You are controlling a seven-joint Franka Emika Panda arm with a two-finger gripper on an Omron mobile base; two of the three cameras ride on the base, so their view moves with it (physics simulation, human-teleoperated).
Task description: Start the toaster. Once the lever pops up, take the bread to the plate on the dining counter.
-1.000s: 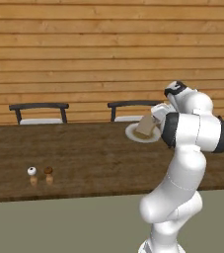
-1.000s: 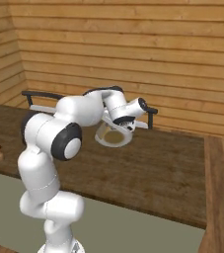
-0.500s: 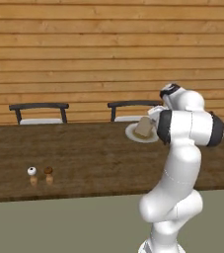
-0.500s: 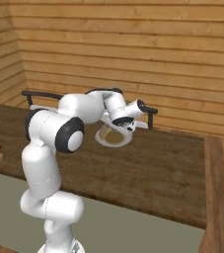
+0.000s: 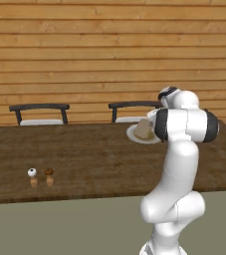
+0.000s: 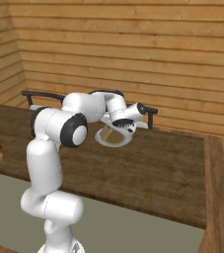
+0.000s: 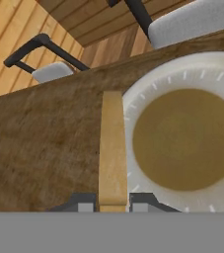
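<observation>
My gripper (image 7: 112,206) is shut on the bread (image 7: 112,143), a pale tan slice seen edge-on between the two finger tips. The slice hangs over the left rim of the round white-grey plate (image 7: 155,81), whose middle looks brown. In the left base view the bread (image 5: 143,130) sits low over the plate (image 5: 133,136) at the far side of the dining counter (image 5: 84,159), partly behind my arm. From the right, the gripper (image 6: 122,128) points down at the plate (image 6: 101,140). The toaster is out of view.
Two small shakers (image 5: 32,177) (image 5: 49,176) stand near the counter's front left. Two dark chairs (image 5: 39,112) (image 5: 133,106) line the far edge, with a plank wall behind. A second wooden top (image 6: 223,188) adjoins on the right.
The arm's elbow and upper links have swung slightly. The hand with the bread has stayed over the plate, only a little lower.
</observation>
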